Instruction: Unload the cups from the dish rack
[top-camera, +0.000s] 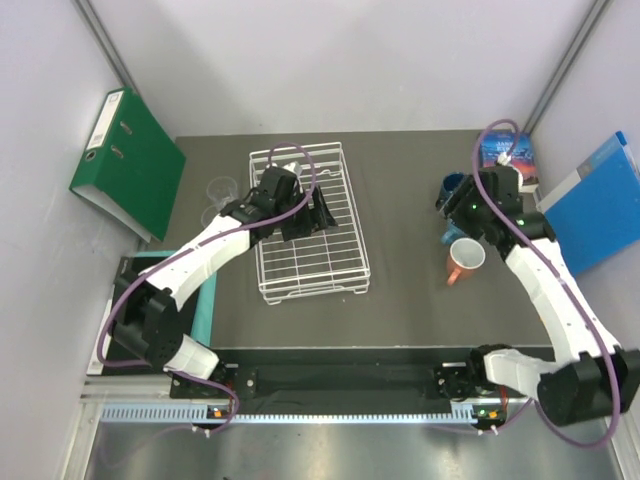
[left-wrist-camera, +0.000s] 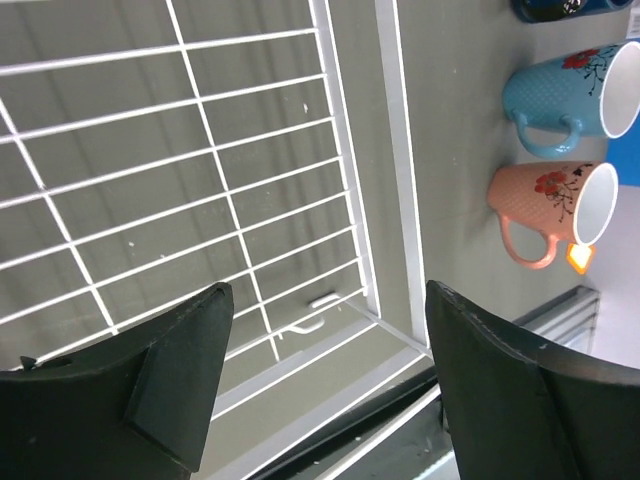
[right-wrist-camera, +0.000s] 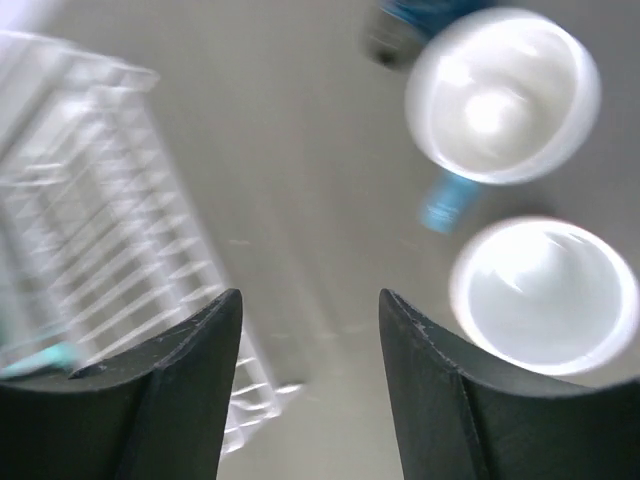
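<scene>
The left fingers (left-wrist-camera: 170, 385) hang spread wide and empty over the dish rack (top-camera: 320, 262), which sits mid-counter. The right fingers (right-wrist-camera: 175, 385) are wide apart too, holding nothing, above the counter (top-camera: 405, 270) beside three mugs. The orange mug (top-camera: 466, 258) is nearest, the light-blue mug (left-wrist-camera: 555, 95) behind it, the dark-blue mug (top-camera: 452, 187) farthest. Two clear glasses (top-camera: 220, 195) stand just left of the rack's far end.

This looks like a robot test cell in a lab. Plain white panels (top-camera: 330, 60) box in a dark table (top-camera: 410, 290). A left arm (top-camera: 215, 245) and a right arm (top-camera: 550, 295), trailing purple cables (top-camera: 118, 310), stand by a metal rail (top-camera: 300, 412). A green binder (top-camera: 128, 160) and a blue binder (top-camera: 600, 205) lean at the sides.
</scene>
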